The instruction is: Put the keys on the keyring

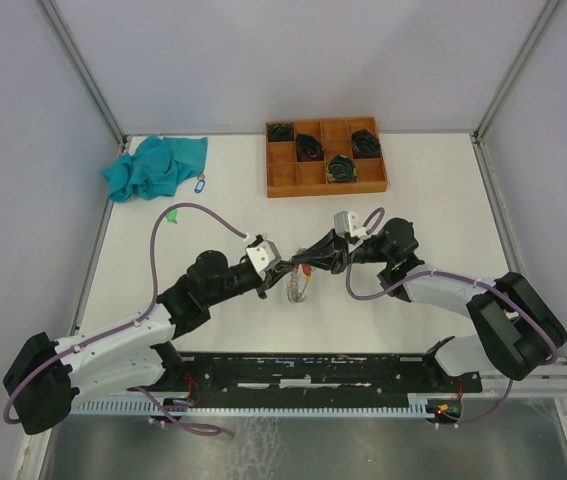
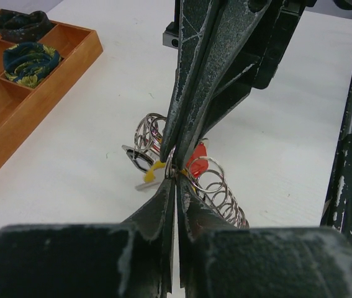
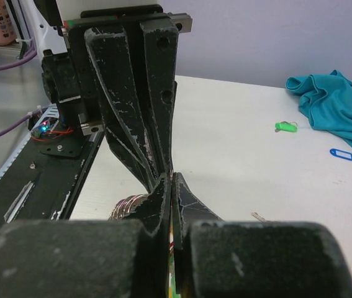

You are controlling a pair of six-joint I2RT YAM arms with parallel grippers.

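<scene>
My two grippers meet tip to tip over the middle of the table. The left gripper (image 1: 288, 268) (image 2: 174, 179) is shut on a ring of the silver keyring chain (image 2: 222, 194), which hangs below in the top view (image 1: 296, 291). The right gripper (image 1: 308, 262) (image 3: 171, 181) is shut at the same spot, where the yellow-tagged key (image 2: 153, 170) sticks out; what exactly it pinches is hidden. A red tag (image 2: 198, 166) sits behind the rings. A green-tagged key (image 1: 172, 215) (image 3: 285, 126) and a blue-tagged key (image 1: 200, 184) (image 3: 343, 154) lie loose at the far left.
A teal cloth (image 1: 158, 165) (image 3: 334, 99) lies crumpled at the back left. A wooden compartment tray (image 1: 283, 180) (image 2: 51, 87) with black coiled bundles stands at the back centre. A black rail (image 1: 323, 372) runs along the near edge.
</scene>
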